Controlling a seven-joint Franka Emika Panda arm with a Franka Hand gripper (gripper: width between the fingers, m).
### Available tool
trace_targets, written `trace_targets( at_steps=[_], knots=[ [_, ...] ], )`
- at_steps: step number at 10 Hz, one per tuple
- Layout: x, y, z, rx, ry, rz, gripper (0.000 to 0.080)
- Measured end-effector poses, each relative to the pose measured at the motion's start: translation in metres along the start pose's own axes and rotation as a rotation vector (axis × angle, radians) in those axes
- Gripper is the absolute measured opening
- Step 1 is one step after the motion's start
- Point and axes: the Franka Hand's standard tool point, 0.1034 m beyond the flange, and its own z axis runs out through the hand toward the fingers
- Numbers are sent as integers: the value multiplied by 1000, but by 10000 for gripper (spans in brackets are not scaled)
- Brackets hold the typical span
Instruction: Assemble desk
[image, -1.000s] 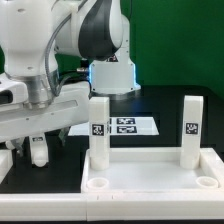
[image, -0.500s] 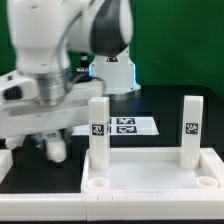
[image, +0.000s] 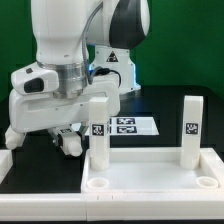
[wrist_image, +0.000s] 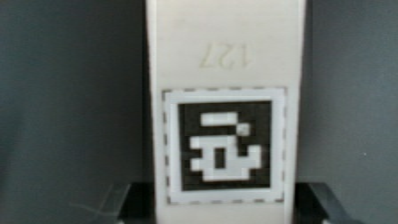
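The white desk top (image: 150, 172), a rimmed tray, lies at the front of the black table. Two white legs stand upright in it, one on the exterior view's left (image: 98, 130) and one on its right (image: 191, 128), each with a black-and-white tag. My gripper (image: 68, 136) hangs just left of the left leg, low over the table, shut on a third white leg (image: 71, 144) that is partly hidden by the hand. In the wrist view this leg (wrist_image: 217, 80) fills the middle, with its tag (wrist_image: 222, 150), and my gripper (wrist_image: 222, 205) has a dark finger on each side of it.
The marker board (image: 128, 125) lies flat behind the desk top. The robot base (image: 112, 70) stands at the back in front of a green wall. A white part (image: 5, 162) shows at the exterior view's left edge.
The arm has swung toward the exterior view's right with the leg in the gripper, and now sits close beside the left standing leg. The desk top and both standing legs have not moved.
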Motion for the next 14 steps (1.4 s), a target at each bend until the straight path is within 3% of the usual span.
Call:
trace_targets(
  at_steps=[1, 12, 13, 14],
  knots=[
    [1, -13, -2, -52, 40, -59, 284],
    [0, -13, -2, -56, 43, -61, 287],
    [2, -12, -4, -92, 67, -81, 287],
    [-13, -15, -1, -73, 43, -50, 287]
  ],
)
